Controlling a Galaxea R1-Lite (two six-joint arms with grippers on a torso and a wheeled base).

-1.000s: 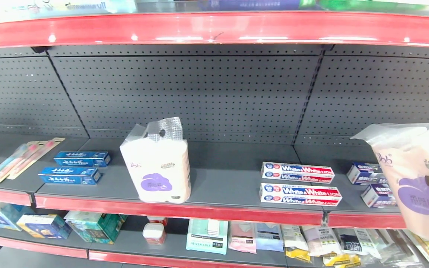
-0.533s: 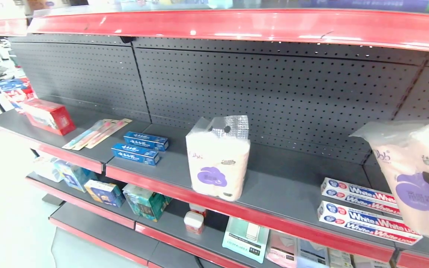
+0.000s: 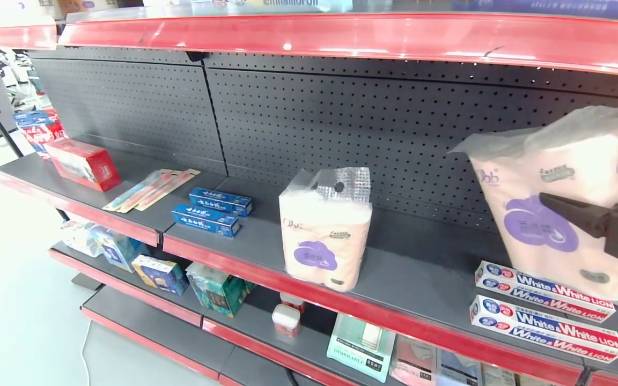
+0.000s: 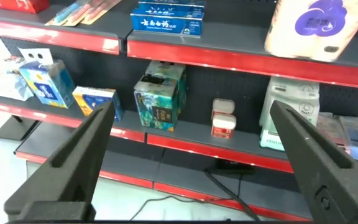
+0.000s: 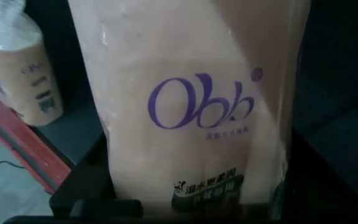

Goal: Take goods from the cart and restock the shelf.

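At the right edge of the head view, the right claw is closed on a pack of toilet rolls. One dark finger lies across the pack's front over its purple mark. In the right wrist view the fingers press on both sides of the pack. The pack hangs tilted, its loose plastic top leaning toward the frame's centre. It is above the middle shelf, over two red-and-white toothpaste boxes that lie side by side at lower right; whether it touches them I cannot tell.

At the frame's centre a second pack of toilet rolls stands upright near the shelf's red front edge, well apart from the held one. To its left lie two blue toothpaste boxes, then carded toothbrushes, then a red box at far left.

The left claw is wide open and holds nothing. It faces the lower shelf, where a green patterned box and small red-and-white jars stand.
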